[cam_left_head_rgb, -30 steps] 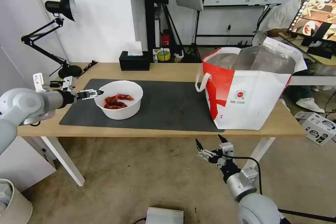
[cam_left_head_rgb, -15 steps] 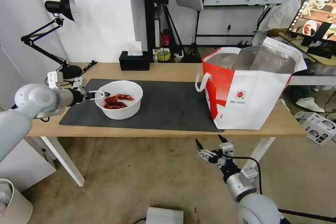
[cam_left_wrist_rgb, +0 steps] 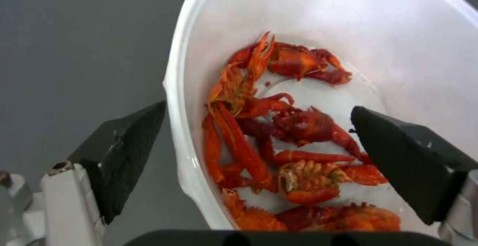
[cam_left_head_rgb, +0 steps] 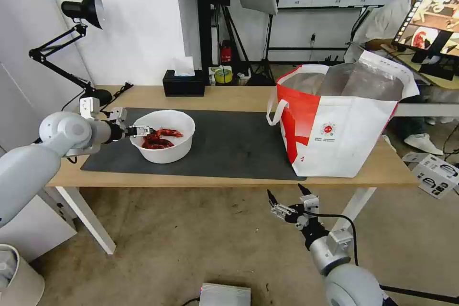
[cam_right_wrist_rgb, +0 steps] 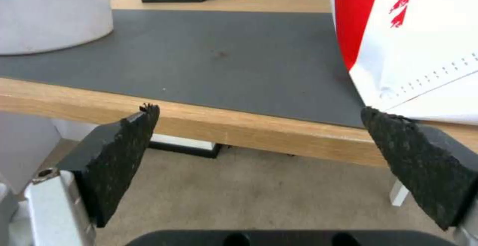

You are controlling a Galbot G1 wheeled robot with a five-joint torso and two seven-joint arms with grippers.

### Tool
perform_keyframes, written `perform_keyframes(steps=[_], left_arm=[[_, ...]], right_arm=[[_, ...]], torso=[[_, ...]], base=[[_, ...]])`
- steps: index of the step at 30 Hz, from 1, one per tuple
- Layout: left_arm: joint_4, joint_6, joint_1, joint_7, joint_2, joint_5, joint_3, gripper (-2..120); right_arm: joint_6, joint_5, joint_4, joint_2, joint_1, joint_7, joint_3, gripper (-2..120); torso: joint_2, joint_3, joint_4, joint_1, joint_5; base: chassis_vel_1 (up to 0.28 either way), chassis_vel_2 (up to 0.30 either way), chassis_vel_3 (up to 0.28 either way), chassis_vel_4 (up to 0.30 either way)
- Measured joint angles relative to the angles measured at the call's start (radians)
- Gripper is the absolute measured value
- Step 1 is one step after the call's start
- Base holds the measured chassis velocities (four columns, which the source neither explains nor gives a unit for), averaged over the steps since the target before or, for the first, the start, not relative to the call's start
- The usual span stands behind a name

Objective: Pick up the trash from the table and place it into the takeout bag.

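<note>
On the dark grey mat (cam_left_head_rgb: 229, 146) of the table (cam_left_head_rgb: 239, 98) stands the white bowl (cam_left_head_rgb: 165, 135), toward the robot's left side, and red crayfish shells (cam_left_head_rgb: 159, 138) lie inside it. The left gripper (cam_left_head_rgb: 143, 130) is at the left rim of this bowl, with the arm reaching in from the left at about the height of the rim. In the left wrist view the left gripper's black fingers (cam_left_wrist_rgb: 124, 152) are spread wide: one finger is outside the bowl wall, over the mat, and the other finger is inside the bowl, above the shells. The rim of the bowl passes between them, and I cannot tell if a finger touches it. The fingers grip nothing.

The takeout bag (cam_left_head_rgb: 342, 124) stands upright on the right part of the table, well apart from the bowl, with its top open and the silver lining visible. A black tissue box (cam_left_head_rgb: 184, 83) is near the far edge of the table, behind the bowl.

The right gripper (cam_left_head_rgb: 288, 198) waits below the front edge of the table, in front of the bag, and its fingers (cam_right_wrist_rgb: 117, 156) are wide apart and empty.
</note>
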Motion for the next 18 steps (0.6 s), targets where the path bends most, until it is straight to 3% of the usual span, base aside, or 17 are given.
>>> perform_keyframes(steps=[11,18], left_arm=[[0.002,-0.001,0.0,0.009,0.003,0.047,0.022,97],[-0.002,-0.001,-0.003,0.044,0.015,0.049,0.043,75]], right_arm=[[0.0,0.0,0.0,0.0,0.0,0.0,0.0,100],[0.0,0.0,0.0,0.0,0.0,0.0,0.0,100]], torso=[[0.0,0.0,0.0,0.0,0.0],[0.0,0.0,0.0001,0.0,0.0]], base=[[0.0,0.0,0.0,0.0],[0.0,0.0,0.0,0.0]])
